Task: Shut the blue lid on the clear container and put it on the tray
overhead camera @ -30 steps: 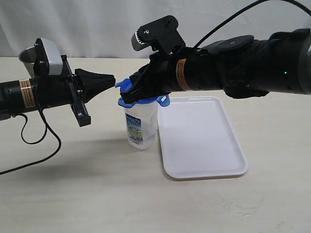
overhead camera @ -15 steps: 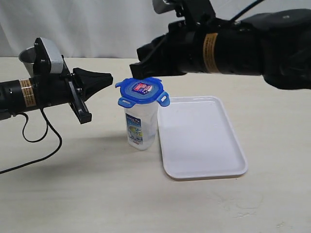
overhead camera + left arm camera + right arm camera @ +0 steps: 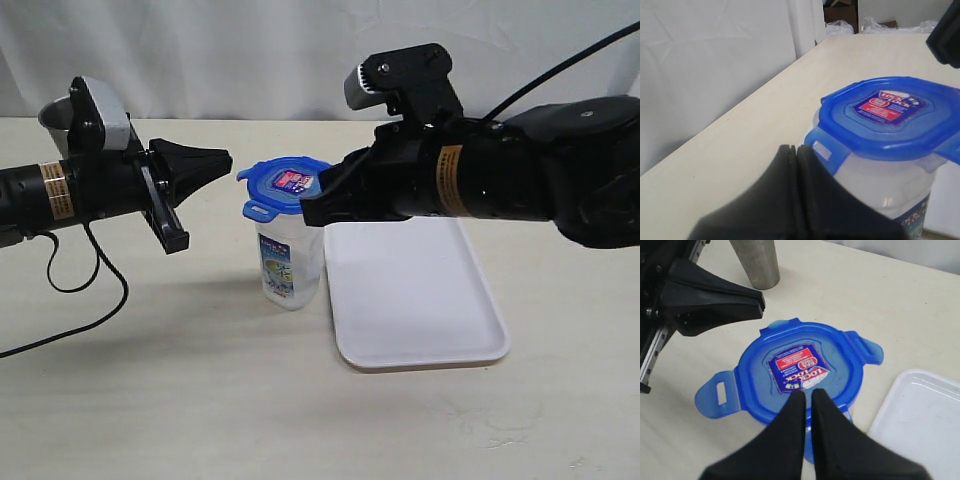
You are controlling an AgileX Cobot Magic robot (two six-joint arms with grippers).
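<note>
Fingers together on L gripper [image 3: 231, 160] & R gripper [image 3: 306, 212], R now lower than before, beside blue lid [image 3: 290, 183]

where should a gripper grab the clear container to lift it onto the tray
Probably the clear wall of the container, just under the blue lid, coming in level from the side away from the tray. It stands upright, tall and narrow, so jaws should span it, while the lid's flaps stick out and make a top grip awkward.

Lid [image 3: 288, 186] on container [image 3: 288, 262], beside tray [image 3: 420, 300]
</note>
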